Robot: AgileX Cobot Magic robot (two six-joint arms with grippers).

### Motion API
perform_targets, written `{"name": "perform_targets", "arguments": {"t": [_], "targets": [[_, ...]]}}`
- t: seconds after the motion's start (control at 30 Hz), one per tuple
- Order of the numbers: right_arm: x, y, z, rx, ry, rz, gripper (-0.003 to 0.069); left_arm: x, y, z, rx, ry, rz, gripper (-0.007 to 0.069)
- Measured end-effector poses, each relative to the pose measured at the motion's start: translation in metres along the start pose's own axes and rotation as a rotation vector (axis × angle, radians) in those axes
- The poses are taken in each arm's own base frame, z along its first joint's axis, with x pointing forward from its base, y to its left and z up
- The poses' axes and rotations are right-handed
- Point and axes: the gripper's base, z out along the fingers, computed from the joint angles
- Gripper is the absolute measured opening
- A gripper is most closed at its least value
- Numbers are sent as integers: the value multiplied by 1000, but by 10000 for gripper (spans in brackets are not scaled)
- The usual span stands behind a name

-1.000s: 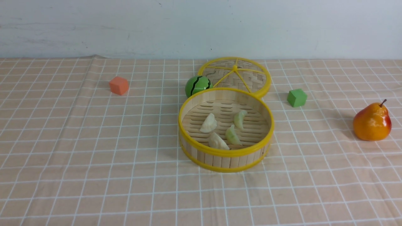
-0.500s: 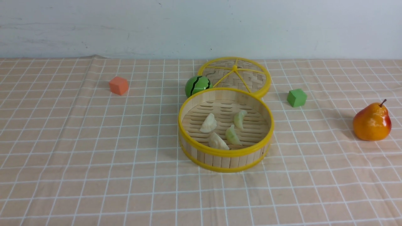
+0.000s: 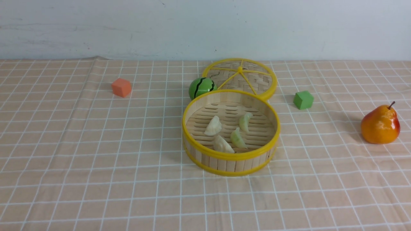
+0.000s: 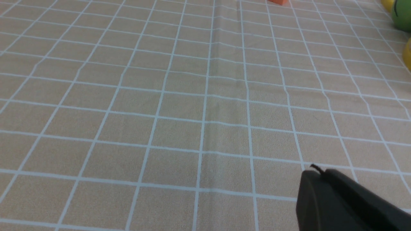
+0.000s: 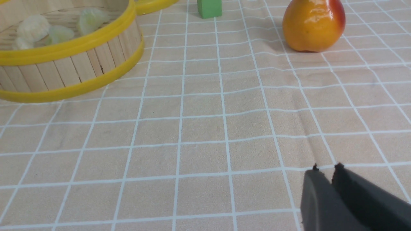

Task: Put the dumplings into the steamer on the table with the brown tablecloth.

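Note:
The round bamboo steamer (image 3: 231, 162) with yellow rims stands mid-table on the tan grid tablecloth (image 3: 96, 160). Inside it lie two cream-white dumplings (image 3: 213, 125) (image 3: 222, 144) and two pale green dumplings (image 3: 245, 122) (image 3: 238, 138). The steamer (image 5: 70, 70) and dumplings (image 5: 33, 27) also show in the right wrist view. Neither gripper shows in the front view. My left gripper (image 4: 318, 171) is shut and empty over bare cloth. My right gripper (image 5: 326, 168) is shut and empty over cloth, on the steamer's right and nearer to me.
The flat woven lid (image 3: 240, 77) lies behind the steamer, with a green striped ball (image 3: 201, 87) at its left. An orange cube (image 3: 121, 87) sits far left, a green cube (image 3: 303, 99) right, and an orange pear (image 3: 380, 125) far right.

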Motion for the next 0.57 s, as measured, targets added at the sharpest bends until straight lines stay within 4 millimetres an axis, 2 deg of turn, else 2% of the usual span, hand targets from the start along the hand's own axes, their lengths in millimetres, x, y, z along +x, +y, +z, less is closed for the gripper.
{"name": "perform_targets", "arguments": {"t": [0.57], "targets": [[0, 0, 0, 0, 0, 0, 78, 0, 0, 0, 0, 0, 0, -2]]}}
